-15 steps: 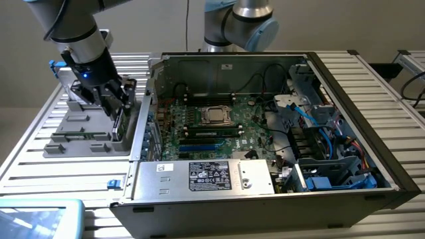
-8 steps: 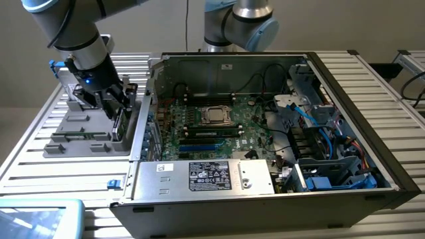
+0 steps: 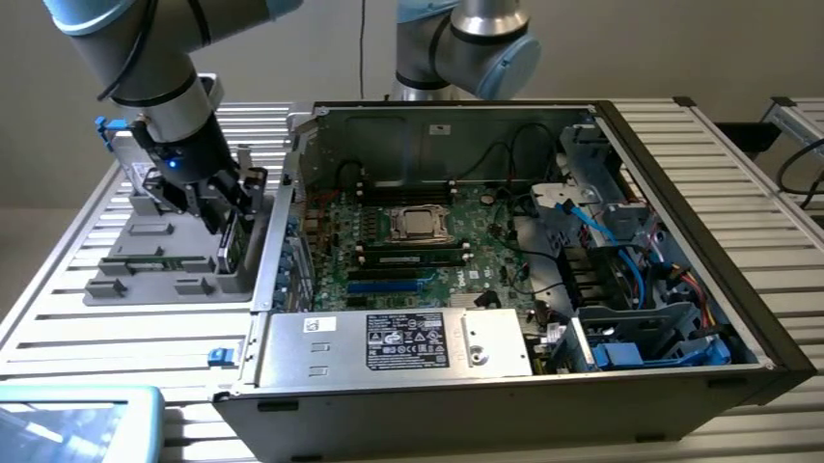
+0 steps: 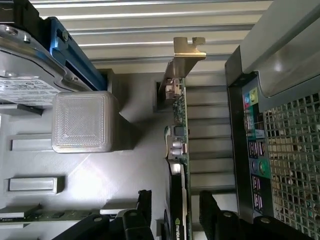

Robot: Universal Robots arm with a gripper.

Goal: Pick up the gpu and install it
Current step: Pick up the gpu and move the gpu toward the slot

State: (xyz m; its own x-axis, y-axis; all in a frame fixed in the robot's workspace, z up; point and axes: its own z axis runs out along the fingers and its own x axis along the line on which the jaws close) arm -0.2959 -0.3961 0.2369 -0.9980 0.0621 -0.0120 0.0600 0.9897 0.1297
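The gpu point(image 4: 179, 135) stands on edge in a slot of the grey holder tray point(image 3: 142, 275), its green board and black cooler seen edge-on, its silver end bracket point(image 4: 187, 50) at the far end. In the exterior view the gpu point(image 3: 232, 246) is on the left, just outside the computer case. My gripper point(image 3: 224, 220) is lowered over it and open. In the wrist view my gripper point(image 4: 175, 197) straddles the card, one black finger point(image 4: 142, 210) on the cooler side and the other finger point(image 4: 212, 212) on the board side, with a gap at each.
The open computer case point(image 3: 670, 174) lies to the exterior view's right, motherboard point(image 3: 412, 246) and power supply point(image 3: 399, 342) inside; its rear panel point(image 4: 255, 145) is close beside the card. A silver hard drive point(image 4: 25, 75) and a memory stick point(image 4: 45, 216) sit in the tray.
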